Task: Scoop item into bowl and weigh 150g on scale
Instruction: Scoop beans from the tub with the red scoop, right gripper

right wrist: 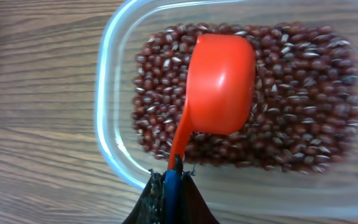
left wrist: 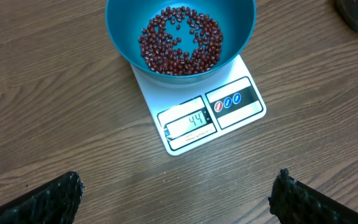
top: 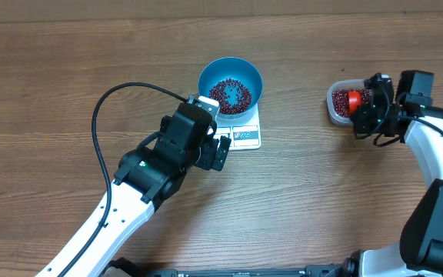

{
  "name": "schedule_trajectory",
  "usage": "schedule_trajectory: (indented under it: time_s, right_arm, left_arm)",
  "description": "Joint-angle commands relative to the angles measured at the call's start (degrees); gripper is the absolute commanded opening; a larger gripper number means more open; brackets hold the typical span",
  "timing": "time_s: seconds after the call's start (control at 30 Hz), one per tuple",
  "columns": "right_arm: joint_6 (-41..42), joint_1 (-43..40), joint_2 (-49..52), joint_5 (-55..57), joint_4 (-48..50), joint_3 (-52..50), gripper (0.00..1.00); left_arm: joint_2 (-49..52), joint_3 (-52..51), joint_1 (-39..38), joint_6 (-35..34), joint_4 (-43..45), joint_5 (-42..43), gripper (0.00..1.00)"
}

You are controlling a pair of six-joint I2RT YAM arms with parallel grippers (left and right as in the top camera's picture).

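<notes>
Jaws of the right gripper (right wrist: 171,186) clench the red scoop (right wrist: 219,81) by its handle; left gripper (left wrist: 176,199) hangs released before the scale (left wrist: 241,109). Beans (right wrist: 303,93) fill the tub (right wrist: 107,124), some in the bowl (left wrist: 241,31) on the scale. Recommended: roll the cup upright, lift level. Scoop's long axis points away from the gripper, cup apparently mouth-down.

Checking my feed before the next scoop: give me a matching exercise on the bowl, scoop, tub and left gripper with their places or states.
1 blue bowl
2 orange-red scoop
3 clear tub
4 left gripper

A open, facing the scale
B sits on the scale
C gripped by right gripper
D scoop lies inside

Pairs: 1-B, 2-C, 3-D, 4-A
</notes>
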Motion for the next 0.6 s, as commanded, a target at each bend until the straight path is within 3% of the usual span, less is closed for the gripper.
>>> schedule_trajectory:
  time_s: [0.0,0.57]
  right_arm:
    - [2.12,0.50,1.57,-4.26,-1.16,0.00,0.04]
    - [7.23,-5.92,1.66,-22.69,-3.85,0.00,0.03]
  left_arm:
    - [-0.02,-0.33,0.28,0.87,0.15,0.57,0.99]
    - [-0.02,-0.33,0.28,0.87,0.15,0.59,0.99]
